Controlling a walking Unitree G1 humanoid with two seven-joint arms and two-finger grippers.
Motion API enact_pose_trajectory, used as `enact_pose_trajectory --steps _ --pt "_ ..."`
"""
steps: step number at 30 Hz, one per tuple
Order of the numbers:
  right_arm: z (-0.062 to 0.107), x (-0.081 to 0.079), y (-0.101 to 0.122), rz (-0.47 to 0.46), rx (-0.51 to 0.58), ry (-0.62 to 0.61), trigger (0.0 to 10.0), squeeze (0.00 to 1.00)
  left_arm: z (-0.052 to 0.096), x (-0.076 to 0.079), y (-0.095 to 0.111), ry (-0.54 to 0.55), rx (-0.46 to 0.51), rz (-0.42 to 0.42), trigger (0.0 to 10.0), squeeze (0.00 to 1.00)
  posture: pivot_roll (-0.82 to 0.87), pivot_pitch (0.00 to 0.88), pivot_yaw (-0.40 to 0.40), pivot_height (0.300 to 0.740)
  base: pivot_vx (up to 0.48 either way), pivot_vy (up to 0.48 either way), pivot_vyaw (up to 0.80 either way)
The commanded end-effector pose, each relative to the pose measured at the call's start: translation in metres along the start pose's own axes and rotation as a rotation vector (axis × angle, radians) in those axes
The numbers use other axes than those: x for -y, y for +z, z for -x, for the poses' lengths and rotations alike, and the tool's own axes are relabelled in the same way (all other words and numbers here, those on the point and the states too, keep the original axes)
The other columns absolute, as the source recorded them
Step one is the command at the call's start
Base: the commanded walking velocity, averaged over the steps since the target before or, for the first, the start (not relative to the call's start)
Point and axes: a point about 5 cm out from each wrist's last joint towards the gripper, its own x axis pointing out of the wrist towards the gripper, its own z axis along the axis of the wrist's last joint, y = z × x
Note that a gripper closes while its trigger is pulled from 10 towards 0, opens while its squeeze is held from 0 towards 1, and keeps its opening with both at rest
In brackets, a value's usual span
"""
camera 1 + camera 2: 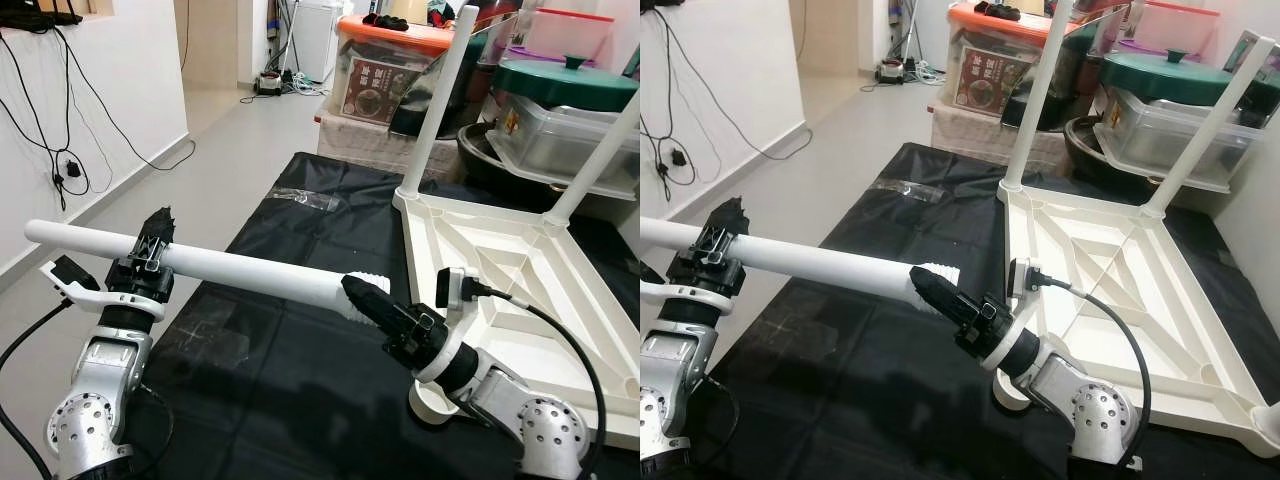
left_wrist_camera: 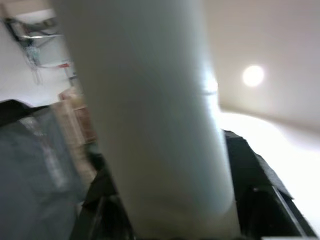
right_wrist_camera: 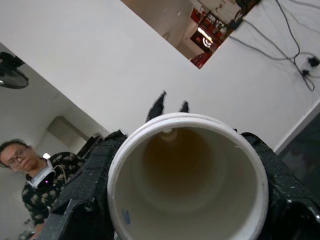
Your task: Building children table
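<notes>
A long white table leg [image 1: 240,275] lies nearly level in the air above the black mat. My left gripper [image 1: 150,245] is shut on it about a third of the way along from its left end. My right gripper [image 1: 368,300] is shut on its threaded end, and the right wrist view looks straight into the hollow white table leg [image 3: 186,175] between the black fingers [image 3: 82,195]. The left wrist view has the white table leg [image 2: 150,120] close up. The white tabletop [image 1: 520,290] lies upside down on the mat at the right, with two legs [image 1: 440,100] standing up from its far corners.
A black mat [image 1: 270,380] covers the table in front of me. Plastic storage boxes, a green-lidded pot [image 1: 565,85] and other clutter stand behind the tabletop. A white wall with hanging cables [image 1: 50,120] runs along the left. A person [image 3: 35,180] appears in the right wrist view.
</notes>
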Motion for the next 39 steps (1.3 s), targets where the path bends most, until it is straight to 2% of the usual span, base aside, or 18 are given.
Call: enact_pose_trajectory --steps 1,8,9,10,11,14,15,18,23,25,26,27,28,29,35,37,38,39 --pt "0.001 0.001 -0.001 0.017 -0.022 -0.025 0.0 0.0 -0.002 0.005 0.002 -0.011 0.015 -0.039 0.0 0.0 0.07 0.0 -0.143 0.74 0.0 0.0 0.0" --pt "0.005 0.008 -0.004 0.049 -0.053 -0.076 0.0 0.0 -0.003 0.008 0.009 -0.02 0.058 -0.054 0.0 0.0 0.07 0.0 -0.145 0.74 0.0 0.0 0.0" --pt "0.007 0.015 -0.005 0.06 -0.075 -0.137 0.0 0.0 -0.004 0.009 0.011 -0.024 0.066 -0.058 0.0 0.0 0.07 0.0 -0.146 0.74 0.0 0.0 0.0" --pt "0.008 0.021 -0.006 0.09 -0.116 -0.199 10.0 0.0 -0.004 0.009 0.011 -0.026 0.071 -0.06 0.0 0.0 0.07 0.0 -0.146 0.74 0.0 0.0 0.0" --pt "0.01 0.026 -0.005 0.105 -0.136 -0.236 10.0 0.62 -0.004 0.01 0.011 -0.029 0.07 -0.065 0.0 0.0 0.07 0.0 -0.146 0.74 0.0 0.0 0.0" --pt "0.011 0.028 -0.005 0.115 -0.148 -0.256 10.0 0.62 -0.004 0.01 0.011 -0.032 0.069 -0.069 0.0 0.0 0.07 0.0 -0.146 0.74 0.0 0.0 0.0" --pt "0.012 0.029 -0.003 0.132 -0.152 -0.268 10.0 1.0 -0.003 0.01 0.01 -0.033 0.067 -0.073 0.0 0.0 0.07 0.0 -0.148 0.74 0.0 0.0 0.0" --pt "0.014 0.029 -0.001 0.161 -0.161 -0.271 10.0 1.0 -0.003 0.01 0.01 -0.034 0.067 -0.077 0.0 0.0 0.07 0.0 -0.149 0.74 0.0 0.0 0.0" --pt "0.035 0.024 0.036 0.344 -0.228 -0.289 10.0 1.0 -0.001 0.014 0.01 -0.056 0.046 -0.091 0.0 0.0 0.06 0.0 -0.145 0.74 0.0 0.0 0.0" --pt "0.042 0.017 0.056 0.494 -0.311 -0.275 10.0 0.97 0.0 0.015 0.006 -0.068 0.019 -0.09 0.0 0.0 0.06 0.0 -0.139 0.74 0.0 0.0 0.0" --pt "0.042 0.017 0.056 0.494 -0.311 -0.275 10.0 0.97 0.0 0.015 0.006 -0.068 0.019 -0.09 0.0 0.0 0.06 0.0 -0.139 0.74 0.0 0.0 0.0" --pt "0.045 0.014 0.066 0.561 -0.351 -0.265 10.0 0.57 0.0 0.015 0.004 -0.072 0.006 -0.089 0.0 0.0 0.06 0.0 -0.139 0.74 0.0 0.0 0.0" --pt "0.045 0.014 0.066 0.561 -0.351 -0.265 10.0 0.57 0.0 0.015 0.004 -0.072 0.006 -0.089 0.0 0.0 0.06 0.0 -0.139 0.74 0.0 0.0 0.0" --pt "0.048 0.012 0.08 0.656 -0.409 -0.272 10.0 0.0 0.001 0.016 0.001 -0.076 -0.011 -0.095 0.0 0.0 0.06 0.0 -0.139 0.74 0.0 0.0 0.0" --pt "0.043 0.001 0.119 0.843 -0.47 -0.263 10.0 0.0 0.002 0.018 -0.012 -0.095 -0.065 -0.1 0.0 0.0 0.05 0.0 -0.137 0.74 0.0 0.0 0.0" --pt "0.036 -0.005 0.125 0.862 -0.47 -0.232 10.0 0.0 0.001 0.019 -0.013 -0.101 -0.076 -0.1 0.0 0.0 0.05 0.0 -0.13 0.74 0.0 0.0 0.0" --pt "0.019 -0.015 0.123 0.858 -0.477 -0.156 10.0 0.0 0.0 0.02 -0.015 -0.104 -0.087 -0.107 0.0 0.0 0.05 0.0 -0.125 0.74 0.0 0.0 0.0" --pt "0.019 -0.015 0.123 0.858 -0.477 -0.156 10.0 0.0 0.0 0.02 -0.015 -0.104 -0.087 -0.107 0.0 0.0 0.05 0.0 -0.125 0.74 0.0 0.0 0.0"
